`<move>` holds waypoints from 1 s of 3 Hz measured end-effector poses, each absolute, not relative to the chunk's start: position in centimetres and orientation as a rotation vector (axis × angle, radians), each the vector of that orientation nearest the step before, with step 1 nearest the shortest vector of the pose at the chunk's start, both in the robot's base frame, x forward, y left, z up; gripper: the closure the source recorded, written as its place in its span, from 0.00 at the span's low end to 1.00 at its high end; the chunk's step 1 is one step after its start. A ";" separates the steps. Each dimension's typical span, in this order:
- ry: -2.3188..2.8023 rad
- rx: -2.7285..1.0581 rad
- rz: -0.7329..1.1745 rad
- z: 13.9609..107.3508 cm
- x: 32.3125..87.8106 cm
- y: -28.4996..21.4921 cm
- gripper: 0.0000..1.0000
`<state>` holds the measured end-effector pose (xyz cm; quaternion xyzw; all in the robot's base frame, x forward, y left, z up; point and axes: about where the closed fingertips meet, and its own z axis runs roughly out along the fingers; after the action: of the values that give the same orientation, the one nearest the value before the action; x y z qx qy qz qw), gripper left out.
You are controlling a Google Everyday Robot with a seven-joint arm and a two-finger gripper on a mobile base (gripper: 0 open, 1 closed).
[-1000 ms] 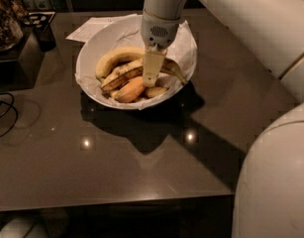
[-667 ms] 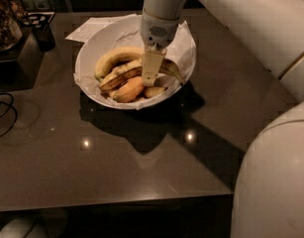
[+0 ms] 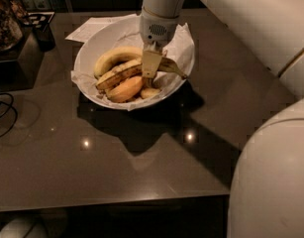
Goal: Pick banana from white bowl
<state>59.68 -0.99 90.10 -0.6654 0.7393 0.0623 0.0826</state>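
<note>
On a glossy table point(image 3: 117, 177), the gripper point(image 3: 151, 69) touches streaked banana point(image 3: 118, 75) in paper-lined white bowl point(image 3: 83, 58), closure unclear.

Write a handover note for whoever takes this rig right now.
Hand: down inside the bowl, right at the banana, over the half nearer its stem. This view does not show whether it has a grip.
Banana: lying in the bowl between a plumper banana and an orange piece, stem toward the right rim.
Bowl: on the dark table, far side.
Done: approach, the hand is at the banana.
Left: confirm the grip, then lift the banana clear of the bowl.
</note>
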 end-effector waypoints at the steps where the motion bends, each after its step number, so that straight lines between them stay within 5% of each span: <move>1: 2.152 -1.938 0.167 92.1 58.3 -1.0 1.00; 3: 2.053 -1.891 0.132 97.0 54.2 -1.1 1.00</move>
<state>54.23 -1.09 97.02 -0.6664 0.7238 0.0465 0.1729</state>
